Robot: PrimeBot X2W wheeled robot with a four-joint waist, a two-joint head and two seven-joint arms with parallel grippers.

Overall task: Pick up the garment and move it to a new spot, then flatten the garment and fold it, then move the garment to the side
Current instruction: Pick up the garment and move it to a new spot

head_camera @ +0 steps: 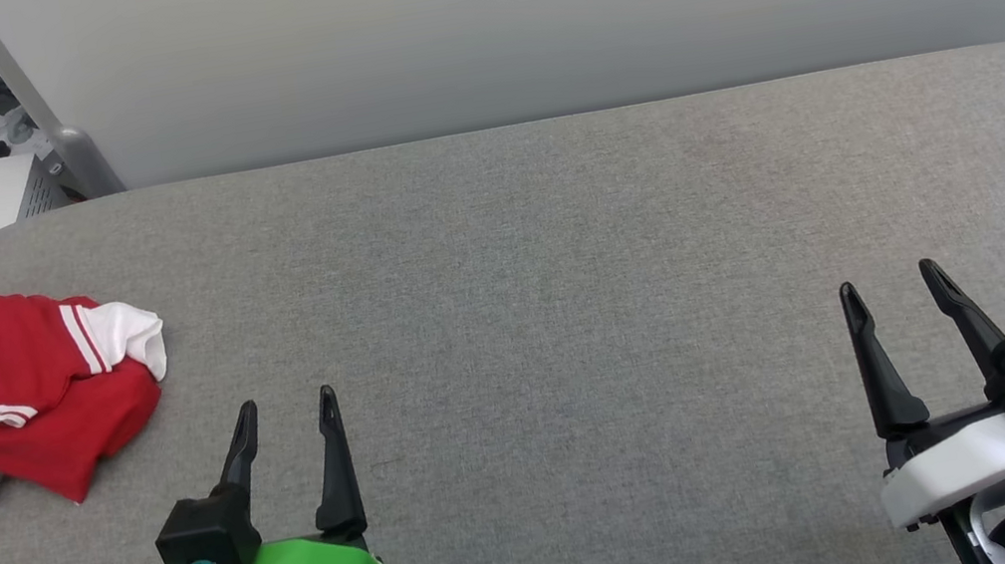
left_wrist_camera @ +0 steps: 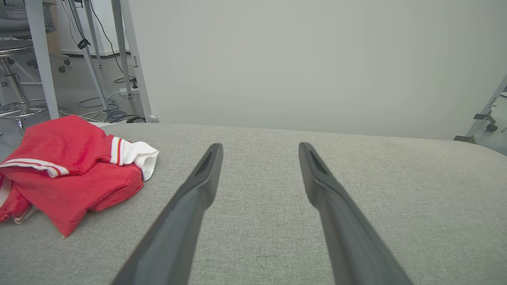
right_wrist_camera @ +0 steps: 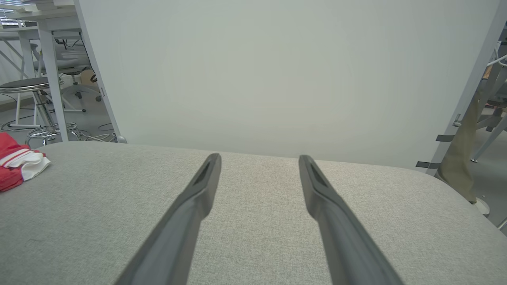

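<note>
At the left of the worktop (head_camera: 560, 263) the garment (head_camera: 7, 401) lies bunched up, my left hand (head_camera: 286, 398) and right hand (head_camera: 886, 276) spread, holding nothing, so I think nothing is done.

A grey fabric-covered surface (head_camera: 557, 243) with rounded far corners is carrying a crumpled red garment (head_camera: 7, 401), which is lying at its left edge, a white sleeve showing.
</note>
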